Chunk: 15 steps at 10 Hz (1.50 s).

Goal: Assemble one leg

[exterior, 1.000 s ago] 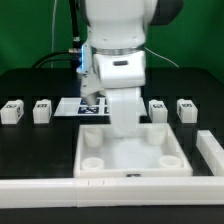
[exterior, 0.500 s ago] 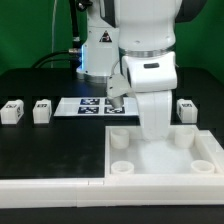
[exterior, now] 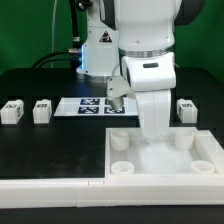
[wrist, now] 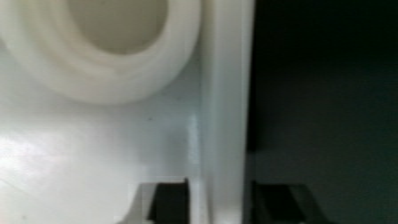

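Note:
My gripper [exterior: 154, 133] is opening around the far wall of the large white tray-like panel [exterior: 165, 160], which lies at the exterior view's right. In the wrist view my gripper [wrist: 226, 205] has one dark finger [wrist: 166, 202] on each side of the panel's wall [wrist: 222, 120], next to a round socket [wrist: 107, 40]. Three legs show as small white blocks with tags: two at the exterior view's left [exterior: 12, 110] [exterior: 42, 110] and one at its right [exterior: 186, 108]. A fourth is hidden behind the arm.
The marker board [exterior: 90, 105] lies on the black table behind the panel. A long white rail [exterior: 50, 187] runs along the table's front edge. The arm's base and cables stand at the back.
Since one second ago the arm has slid the panel toward the exterior view's right. Over the last half second nothing has visibly moved.

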Tool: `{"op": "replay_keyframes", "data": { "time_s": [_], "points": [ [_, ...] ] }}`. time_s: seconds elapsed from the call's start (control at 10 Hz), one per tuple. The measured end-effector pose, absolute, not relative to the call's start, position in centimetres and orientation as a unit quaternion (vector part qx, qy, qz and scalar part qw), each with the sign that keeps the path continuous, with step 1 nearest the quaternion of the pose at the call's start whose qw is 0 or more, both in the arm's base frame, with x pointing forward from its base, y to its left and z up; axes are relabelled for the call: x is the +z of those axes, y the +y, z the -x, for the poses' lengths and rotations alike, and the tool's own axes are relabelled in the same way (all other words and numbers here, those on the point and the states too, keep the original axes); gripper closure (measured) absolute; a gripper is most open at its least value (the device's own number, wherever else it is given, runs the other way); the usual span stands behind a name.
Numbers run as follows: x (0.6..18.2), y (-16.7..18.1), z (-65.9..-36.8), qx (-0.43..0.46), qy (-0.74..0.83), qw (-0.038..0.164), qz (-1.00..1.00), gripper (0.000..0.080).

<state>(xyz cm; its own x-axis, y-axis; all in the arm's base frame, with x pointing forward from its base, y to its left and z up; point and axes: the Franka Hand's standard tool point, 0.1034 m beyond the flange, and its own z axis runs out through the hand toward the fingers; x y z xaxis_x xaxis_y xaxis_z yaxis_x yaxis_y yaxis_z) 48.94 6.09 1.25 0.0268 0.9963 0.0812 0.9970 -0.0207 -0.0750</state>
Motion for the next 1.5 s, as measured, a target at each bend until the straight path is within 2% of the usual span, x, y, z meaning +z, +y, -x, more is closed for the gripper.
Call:
{"op": "replay_keyframes", "data": {
  "time_s": [0.1,0.2,0.3,0.4,0.5,1.0,1.3,1.5],
  "points": [
    [1.2,6.1,-48.9,-0.003,-0.698,0.055,0.714,0.0508],
    [1.2,6.1,-48.9,-0.003,-0.697,0.055,0.714,0.0326],
    [1.2,6.1,-48.9,-0.003,-0.697,0.055,0.715,0.0211],
    [1.2,6.1,-48.9,-0.003,-0.697,0.055,0.715,0.0211],
    [1.2,6.1,-48.9,-0.003,-0.697,0.055,0.715,0.0161],
    [1.5,5.9,-48.9,-0.003,-0.694,0.054,0.718,0.0151],
    [5.4,6.9,-47.6,-0.007,-0.640,0.032,0.768,0.0151],
    [8.4,9.9,-46.8,-0.013,-0.578,0.020,0.816,0.0151]
  ]
}}
